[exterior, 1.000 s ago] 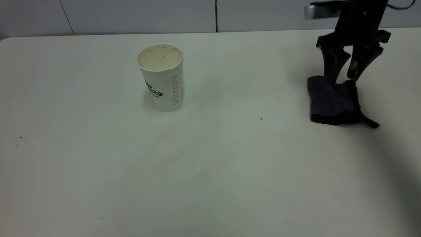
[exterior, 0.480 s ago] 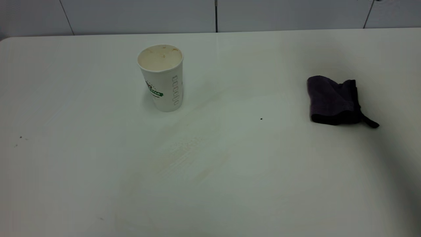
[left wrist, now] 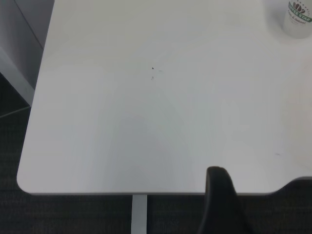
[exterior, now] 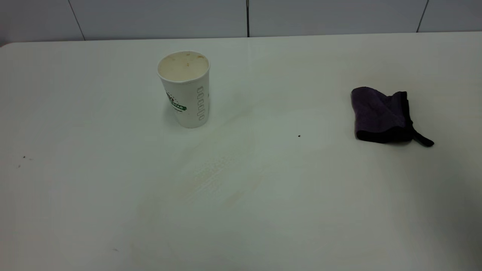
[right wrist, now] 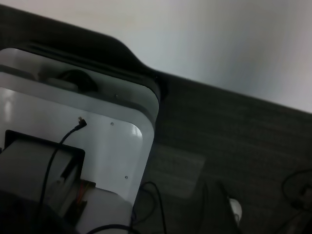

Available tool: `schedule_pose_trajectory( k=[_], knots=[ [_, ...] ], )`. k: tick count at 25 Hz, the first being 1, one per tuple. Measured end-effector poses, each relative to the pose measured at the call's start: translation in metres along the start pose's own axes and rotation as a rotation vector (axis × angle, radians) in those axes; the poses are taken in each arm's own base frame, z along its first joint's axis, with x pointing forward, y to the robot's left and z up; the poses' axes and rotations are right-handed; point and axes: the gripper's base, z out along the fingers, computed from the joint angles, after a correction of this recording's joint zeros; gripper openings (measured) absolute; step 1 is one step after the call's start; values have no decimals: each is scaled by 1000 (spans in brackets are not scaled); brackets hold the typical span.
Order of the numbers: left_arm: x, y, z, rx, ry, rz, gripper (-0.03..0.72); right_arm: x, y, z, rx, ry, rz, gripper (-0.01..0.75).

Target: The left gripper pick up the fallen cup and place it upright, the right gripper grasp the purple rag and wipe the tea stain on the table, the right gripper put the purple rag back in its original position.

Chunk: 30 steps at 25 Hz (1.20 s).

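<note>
The cup (exterior: 185, 88) stands upright on the table (exterior: 75, 210), left of centre, its stained cream inside showing; its lower part appears in the left wrist view (left wrist: 298, 18). The purple rag (exterior: 381, 114) lies crumpled at the right of the table, its black loop tab pointing right, and nothing touches it. Faint yellowish tea smears (exterior: 226, 169) mark the middle of the table. Neither gripper shows in the exterior view. My left gripper (left wrist: 220, 197) hangs off the table's near edge, far from the cup. My right gripper (right wrist: 214, 207) is off the table, over dark floor.
A small dark speck (exterior: 299, 136) lies between cup and rag, with more specks at the far left (exterior: 23, 157). A tiled wall runs behind the table. The right wrist view shows a white rig base (right wrist: 112, 141) with cables beside the table edge.
One second ago my right gripper stood open just above the rag. It has since lifted away out of the exterior view, leaving the rag on the table. The cup has not moved.
</note>
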Motion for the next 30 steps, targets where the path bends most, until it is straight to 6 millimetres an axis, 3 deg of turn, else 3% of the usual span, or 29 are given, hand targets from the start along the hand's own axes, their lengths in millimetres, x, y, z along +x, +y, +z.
schedule_pose_trajectory(
  k=[5, 9, 15, 22, 30],
  knots=[
    [0, 0, 0, 0, 0, 0, 489, 63, 7, 7, 29, -120, 42, 509],
    [0, 0, 0, 0, 0, 0, 489, 99, 11, 4, 40, -189, 88, 509],
    [0, 0, 0, 0, 0, 1, 489, 141, 16, -18, 94, -484, 90, 509],
    [0, 0, 0, 0, 0, 1, 489, 178, 20, -33, 133, -741, 76, 503],
    [0, 0, 0, 0, 0, 1, 489, 201, 24, -36, 138, -889, 69, 503]
  ],
)
